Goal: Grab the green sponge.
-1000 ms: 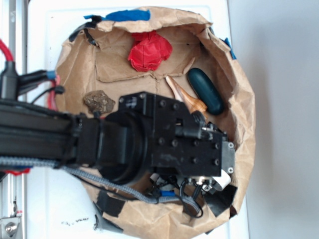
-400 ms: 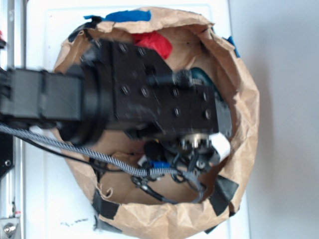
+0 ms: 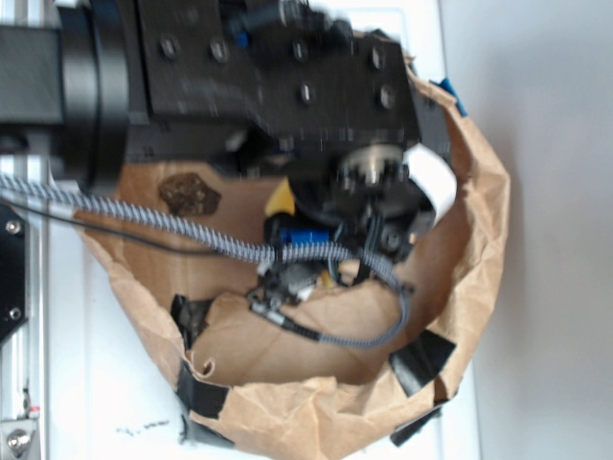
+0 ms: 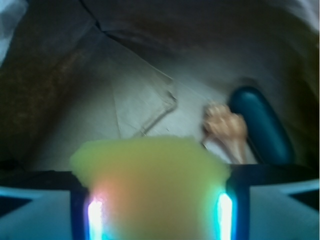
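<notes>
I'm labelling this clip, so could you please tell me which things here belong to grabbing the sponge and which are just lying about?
Part of the job:
- sponge, yellow, sitting between the jaws
- gripper

Just lying about:
- dark green capsule
- tan lumpy thing beside the capsule
- brown rock
- paper bag holding everything

One yellow sponge (image 4: pixel 150 187); one dark green capsule-shaped thing (image 4: pixel 261 125); one tan cone-like object (image 4: pixel 226 128); one brown rock-like lump (image 3: pixel 189 195); one paper bag (image 3: pixel 316 407); one gripper (image 4: pixel 155 210).
</notes>
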### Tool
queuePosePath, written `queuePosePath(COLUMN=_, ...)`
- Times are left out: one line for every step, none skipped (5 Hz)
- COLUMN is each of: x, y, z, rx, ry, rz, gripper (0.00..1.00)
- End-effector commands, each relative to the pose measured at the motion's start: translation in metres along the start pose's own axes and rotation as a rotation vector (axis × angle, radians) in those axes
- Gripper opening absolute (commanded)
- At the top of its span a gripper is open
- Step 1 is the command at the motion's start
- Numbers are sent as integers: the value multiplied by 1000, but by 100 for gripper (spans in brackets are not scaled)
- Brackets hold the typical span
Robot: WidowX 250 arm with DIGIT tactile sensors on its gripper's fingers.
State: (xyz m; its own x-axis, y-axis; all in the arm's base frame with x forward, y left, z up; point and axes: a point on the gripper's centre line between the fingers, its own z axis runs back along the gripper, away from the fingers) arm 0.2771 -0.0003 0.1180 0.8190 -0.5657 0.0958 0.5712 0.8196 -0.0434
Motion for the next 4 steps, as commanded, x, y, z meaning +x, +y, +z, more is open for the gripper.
queuePosePath(x=-11, y=9, z=67, rx=86, ry=7, rz=381, gripper=0)
queuePosePath(x=-12, y=9, z=79, rx=95, ry=11, rz=440, gripper=0)
queuePosePath(x=-8, y=10, z=82, rx=101, ry=-45, rz=469, gripper=0)
queuePosePath(x=-3, y=11, z=79, rx=100, ry=-57, rz=450, gripper=0)
